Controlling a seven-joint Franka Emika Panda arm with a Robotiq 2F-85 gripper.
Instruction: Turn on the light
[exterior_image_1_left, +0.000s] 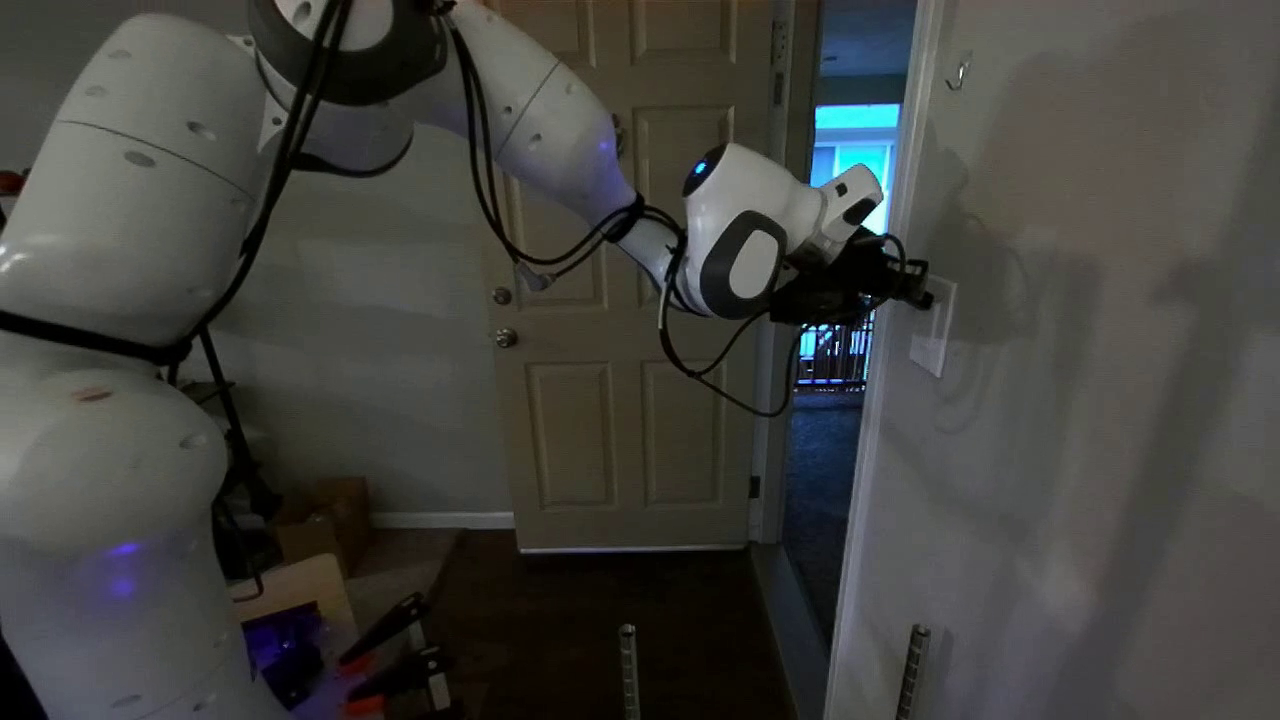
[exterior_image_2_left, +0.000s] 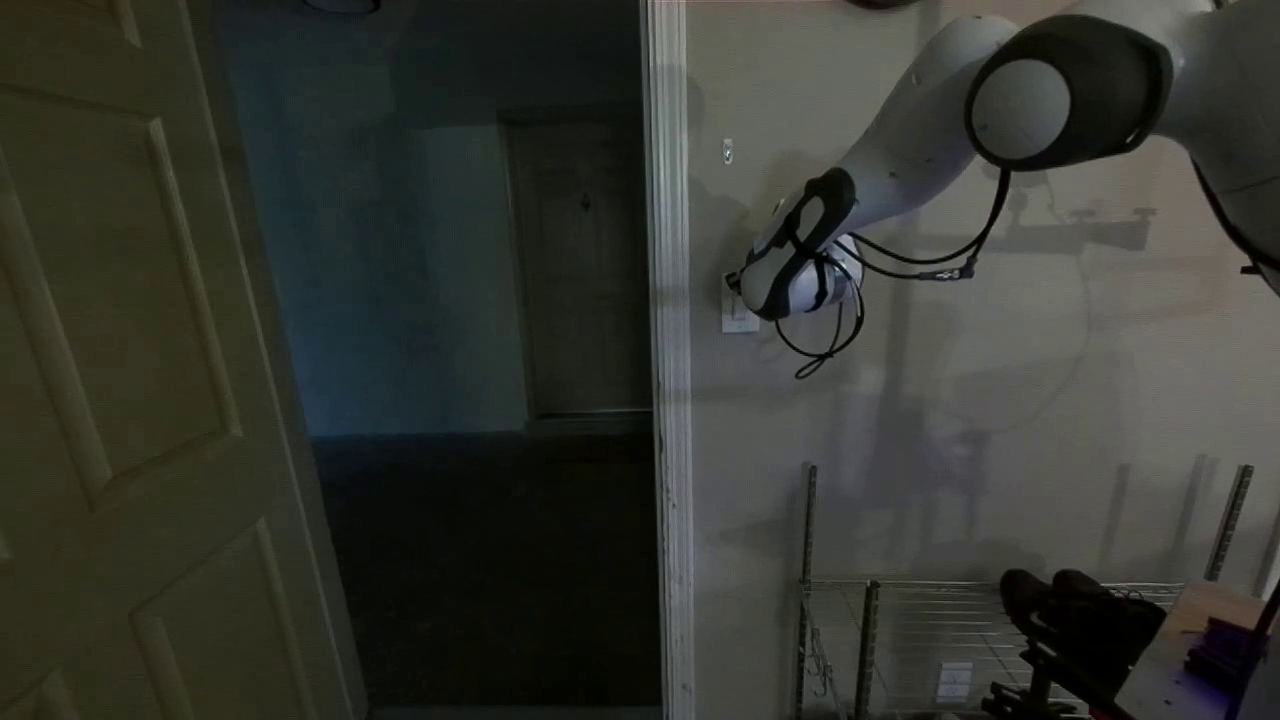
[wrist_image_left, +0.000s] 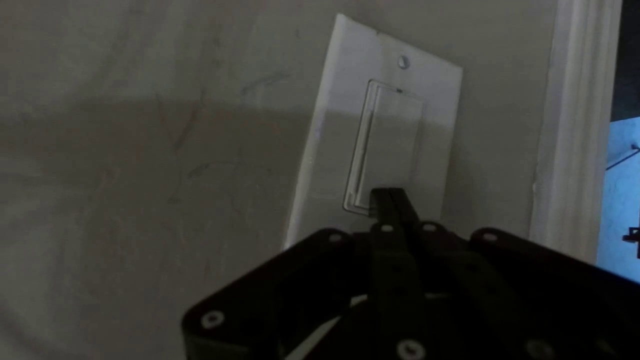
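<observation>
The wall (exterior_image_1_left: 1100, 420) stands at 3 o'clock of the doorway (exterior_image_2_left: 450, 400) in both exterior views; the panelled door (exterior_image_1_left: 600, 335) stands at 9 o'clock, clear of the opening. The arm (exterior_image_1_left: 550, 120) reaches in from 10 o'clock in an exterior view, its cables (exterior_image_1_left: 295, 130) tied to the links, presumably to prevent snagging. Upright trim (exterior_image_2_left: 672, 400) borders the doorway at 9 o'clock of the switch plate (exterior_image_1_left: 935, 335) in both exterior views. The gripper (wrist_image_left: 394, 200) points at the plate, its fingers together with nothing between them: a narrow tip suited to pressing. The switch plate, probably sited beside the doorway for reach on entry, serves the light; the light itself cannot be identified, and the dim room suggests it is off. The fingertips (wrist_image_left: 381, 202) overlap the 6 o'clock end of the rocker (wrist_image_left: 392, 140) in the wrist view, apparently its upper end in the room, likely the ON side; contact cannot be confirmed.
</observation>
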